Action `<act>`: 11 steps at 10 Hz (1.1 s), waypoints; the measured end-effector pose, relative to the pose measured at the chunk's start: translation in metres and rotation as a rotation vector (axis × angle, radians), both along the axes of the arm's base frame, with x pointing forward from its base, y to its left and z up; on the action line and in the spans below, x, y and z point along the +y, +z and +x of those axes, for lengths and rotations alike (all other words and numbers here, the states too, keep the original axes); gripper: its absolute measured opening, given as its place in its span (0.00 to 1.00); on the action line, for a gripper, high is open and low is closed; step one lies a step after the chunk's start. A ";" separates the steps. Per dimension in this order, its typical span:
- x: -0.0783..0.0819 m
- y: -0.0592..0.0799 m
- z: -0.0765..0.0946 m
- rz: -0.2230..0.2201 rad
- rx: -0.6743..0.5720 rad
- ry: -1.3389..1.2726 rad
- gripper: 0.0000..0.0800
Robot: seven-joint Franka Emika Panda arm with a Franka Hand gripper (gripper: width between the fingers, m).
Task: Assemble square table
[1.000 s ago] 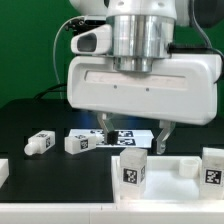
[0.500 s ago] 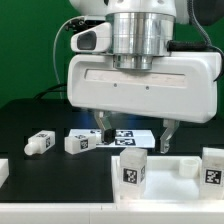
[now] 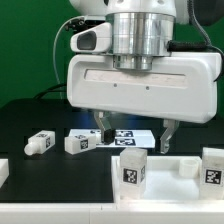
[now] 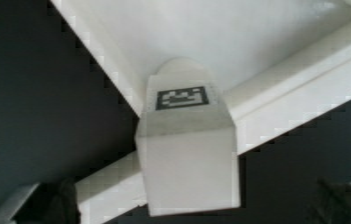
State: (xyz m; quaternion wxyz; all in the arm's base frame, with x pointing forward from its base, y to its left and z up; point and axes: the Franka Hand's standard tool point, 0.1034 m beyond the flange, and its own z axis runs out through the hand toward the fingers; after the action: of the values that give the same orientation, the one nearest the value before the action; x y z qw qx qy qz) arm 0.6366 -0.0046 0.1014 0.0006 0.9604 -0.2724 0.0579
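The fingers have opened wider since a second ago: the gripper (image 3: 132, 138) hangs wide open above the black surface (image 3: 30, 122), holding nothing. A white leg (image 3: 132, 166) sits just in front of it, centred between the fingers in the wrist view (image 4: 190, 150); another leg (image 3: 40, 144) lies well off to the exterior view's left

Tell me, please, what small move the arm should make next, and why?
Probably lower the open fingers straight down around the short chunky white plastic leg, then close. They hold nothing, and the wrist view shows that leg, with its black-and-white tag, centred between them.
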 end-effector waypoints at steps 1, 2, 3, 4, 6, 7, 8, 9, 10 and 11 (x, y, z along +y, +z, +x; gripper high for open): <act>0.005 0.000 -0.006 0.012 -0.005 -0.101 0.81; 0.015 -0.002 -0.017 0.021 -0.022 -0.157 0.81; 0.019 -0.005 -0.027 0.028 -0.034 -0.184 0.81; 0.018 -0.007 -0.030 0.024 -0.027 -0.151 0.81; 0.019 -0.007 -0.029 0.024 -0.027 -0.156 0.81; 0.019 -0.007 -0.029 0.024 -0.026 -0.165 0.81; 0.020 -0.009 -0.032 0.042 -0.025 -0.238 0.81; 0.022 -0.013 -0.040 0.073 -0.016 -0.369 0.81; 0.027 -0.018 -0.049 0.120 -0.017 -0.575 0.81; 0.031 -0.023 -0.056 0.160 -0.019 -0.736 0.81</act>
State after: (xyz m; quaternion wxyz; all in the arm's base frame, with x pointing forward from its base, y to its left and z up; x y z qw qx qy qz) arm 0.5803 0.0263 0.0786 -0.0561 0.7946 -0.6031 0.0413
